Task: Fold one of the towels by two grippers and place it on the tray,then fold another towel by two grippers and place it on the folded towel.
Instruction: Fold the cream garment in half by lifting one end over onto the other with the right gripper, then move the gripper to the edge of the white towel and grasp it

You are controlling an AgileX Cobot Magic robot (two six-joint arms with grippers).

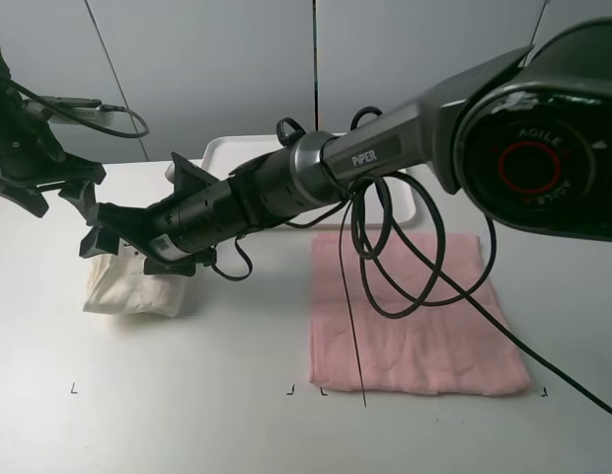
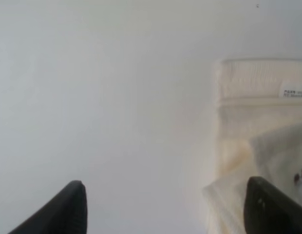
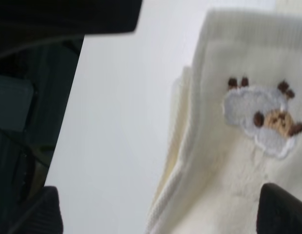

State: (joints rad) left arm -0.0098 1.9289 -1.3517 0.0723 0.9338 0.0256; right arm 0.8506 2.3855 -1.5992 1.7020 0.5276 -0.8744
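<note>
**A:** So where's the cream towel (image 1: 128,291) sitting?

**B:** On the worktop (image 1: 207,395), folded into a chunky little bundle over on the left. It's in front of the tray (image 1: 219,148), not on it. There's a tiny printed tag (image 2: 293,91) on one fold and an embroidered sheep (image 3: 260,119) on another.

**A:** And the claws?

**B:** The right claw (image 3: 163,209) reaches clean across the middle and hangs over the bundle. Its prongs are spread wide and grip nothing, one tip above the cloth and the other above bare worktop. The left claw (image 2: 170,209) is at the far left near the bundle, also spread wide and empty.

**A:** Pink one?

**B:** The pink towel (image 1: 415,316) lies flat and unfolded on the right, well apart from the cream one. The right arm's black cables (image 1: 385,247) loop over its upper part.
</note>
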